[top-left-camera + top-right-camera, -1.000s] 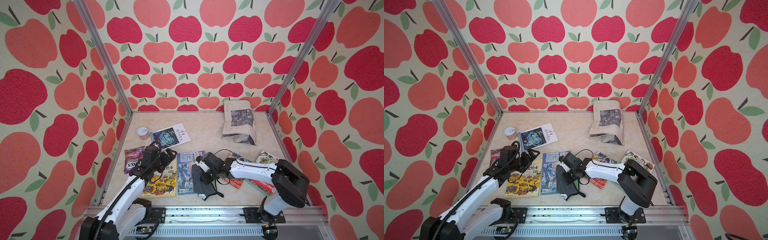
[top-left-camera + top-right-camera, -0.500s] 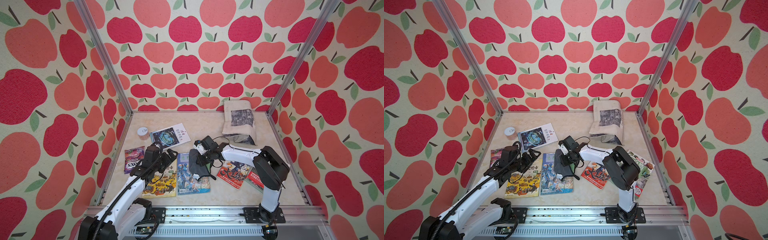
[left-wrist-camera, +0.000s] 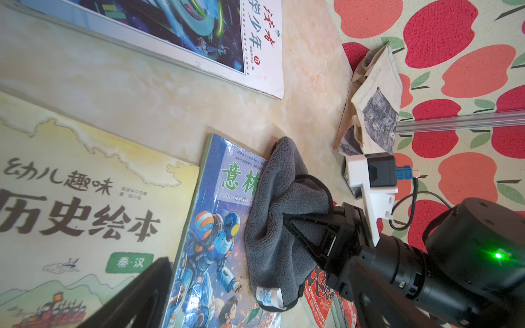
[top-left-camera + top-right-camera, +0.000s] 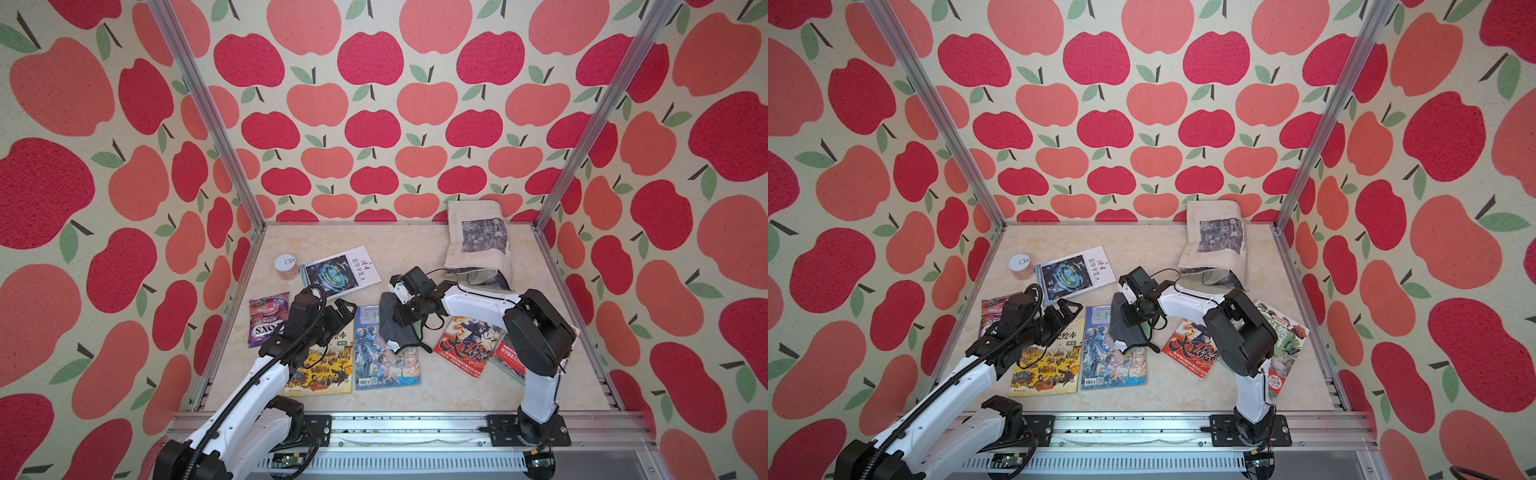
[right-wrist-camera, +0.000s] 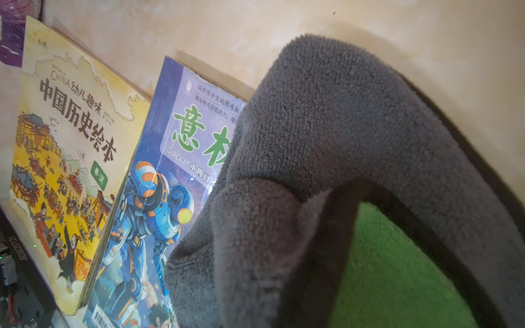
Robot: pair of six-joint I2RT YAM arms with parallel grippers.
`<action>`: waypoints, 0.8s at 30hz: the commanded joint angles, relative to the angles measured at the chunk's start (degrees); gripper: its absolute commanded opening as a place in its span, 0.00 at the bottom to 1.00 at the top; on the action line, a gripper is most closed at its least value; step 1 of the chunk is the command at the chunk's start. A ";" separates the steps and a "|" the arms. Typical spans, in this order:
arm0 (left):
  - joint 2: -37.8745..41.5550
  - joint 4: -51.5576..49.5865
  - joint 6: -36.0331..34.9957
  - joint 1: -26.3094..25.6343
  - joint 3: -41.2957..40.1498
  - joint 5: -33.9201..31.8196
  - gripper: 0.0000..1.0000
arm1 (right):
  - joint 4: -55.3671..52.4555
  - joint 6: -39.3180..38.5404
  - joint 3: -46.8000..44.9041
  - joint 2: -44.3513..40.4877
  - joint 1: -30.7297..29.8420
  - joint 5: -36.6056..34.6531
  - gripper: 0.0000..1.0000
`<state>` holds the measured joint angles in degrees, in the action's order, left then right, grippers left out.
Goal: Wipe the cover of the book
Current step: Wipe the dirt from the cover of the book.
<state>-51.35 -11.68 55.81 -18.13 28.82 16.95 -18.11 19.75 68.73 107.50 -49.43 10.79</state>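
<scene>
table (image 4: pixel 415 249) w/ several books lying flat. target looks like the blue robot-cover book (image 4: pixel 384 361), flat near front middle, just beside the yellow history book (image 4: pixel 322 365). grey cloth (image 4: pixel 395 328) sits on its far right corner, covering part of the title; rest of cover is bare. right gripper (image 3: pixel 287 221) is pinched tight on a bunch of the cloth. left gripper (image 4: pixel 344 309) is spread wide, holding nothing, above the yellow book's far end. judgement: wipe underway, cloth on cover. can't tell which parts are done; near half prob. left.
</scene>
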 commanded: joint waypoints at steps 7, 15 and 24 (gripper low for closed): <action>-1.73 3.68 -0.86 -0.84 -2.45 -0.77 0.99 | -2.21 5.12 -11.26 -10.63 -10.63 -4.69 0.00; -2.15 4.30 -1.41 -1.47 -2.80 -1.39 0.99 | -2.64 5.70 -12.01 -12.48 -13.31 -6.33 0.00; -0.60 3.55 -1.58 -1.56 -3.48 -1.40 0.99 | -2.73 2.18 -3.57 -3.53 -4.77 -1.92 0.00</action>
<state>-53.12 -7.86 55.57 -19.42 26.41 16.71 -19.94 23.70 62.13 101.32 -56.27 7.64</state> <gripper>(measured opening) 0.993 0.102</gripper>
